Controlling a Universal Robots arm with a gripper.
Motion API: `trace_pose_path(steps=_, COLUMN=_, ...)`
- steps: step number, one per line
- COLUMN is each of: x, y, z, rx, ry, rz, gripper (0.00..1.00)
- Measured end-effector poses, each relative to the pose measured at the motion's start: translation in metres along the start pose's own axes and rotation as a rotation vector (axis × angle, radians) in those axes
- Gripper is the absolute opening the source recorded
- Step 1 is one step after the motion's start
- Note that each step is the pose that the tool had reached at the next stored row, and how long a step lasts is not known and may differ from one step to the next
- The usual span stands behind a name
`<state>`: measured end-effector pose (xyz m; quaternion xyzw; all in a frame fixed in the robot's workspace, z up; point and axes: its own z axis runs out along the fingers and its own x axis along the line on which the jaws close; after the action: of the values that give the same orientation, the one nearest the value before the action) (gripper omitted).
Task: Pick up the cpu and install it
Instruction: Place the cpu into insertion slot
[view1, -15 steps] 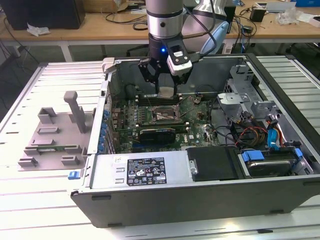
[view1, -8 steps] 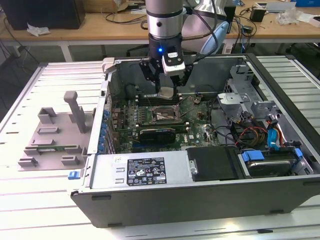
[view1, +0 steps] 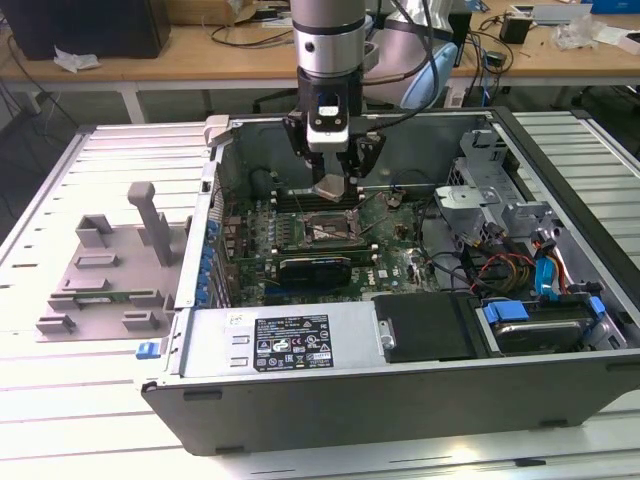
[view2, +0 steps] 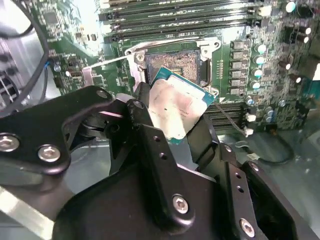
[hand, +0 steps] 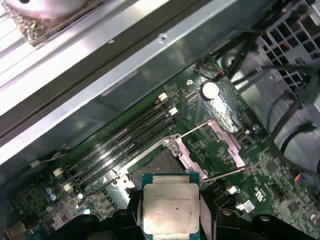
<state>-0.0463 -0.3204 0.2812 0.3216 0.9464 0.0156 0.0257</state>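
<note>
Jaws grip the small, flat, square cpu (hand: 170, 209) with pale silver metal top by opposite edges, poised above the open socket (hand: 159, 165) of the green motherboard (hand: 262, 167). Probably light, stiff, delicate underneath; edges seem safest.

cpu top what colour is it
The cpu top is pale silver-grey, green-edged; best in the first wrist view.

In the exterior view, on the pale slatted worktop (view1: 70, 410), the grey plastic posted fixture (view1: 110, 270) lies at nine o'clock of the open grey metal computer case (view1: 400, 400). Inside the case, the small silver-topped square cpu (view1: 330, 187) hangs over the metal-framed socket (view1: 322, 228).
</note>
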Motion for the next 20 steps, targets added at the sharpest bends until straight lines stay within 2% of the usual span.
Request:
trace_pose_path(steps=3, x=0.0000, y=0.0000, z=0.0002, rx=0.0036, ry=-0.0043, rz=0.094, gripper=0.54)
trace_pose_path(steps=8, x=0.0000, y=0.0000, z=0.0004, rx=0.0078, ry=-0.0093, rz=0.203, gripper=0.54)
trace_pose_path(steps=11, x=0.0000, y=0.0000, z=0.0005, rx=0.0114, ry=-0.0135, rz=0.295, gripper=0.54)
trace_pose_path(steps=13, x=0.0000, y=0.0000, z=0.0006, rx=0.0131, ry=-0.0156, rz=0.339, gripper=0.54)
trace_pose_path(steps=14, x=0.0000, y=0.0000, z=0.0007, rx=0.0147, ry=-0.0175, rz=0.381, gripper=0.54)
trace_pose_path(steps=17, x=0.0001, y=0.0000, z=0.0009, rx=0.0173, ry=-0.0207, rz=0.449, gripper=0.54)
trace_pose_path(steps=20, x=0.0000, y=-0.0001, z=0.0010, rx=0.0193, ry=-0.0229, rz=0.498, gripper=0.54)
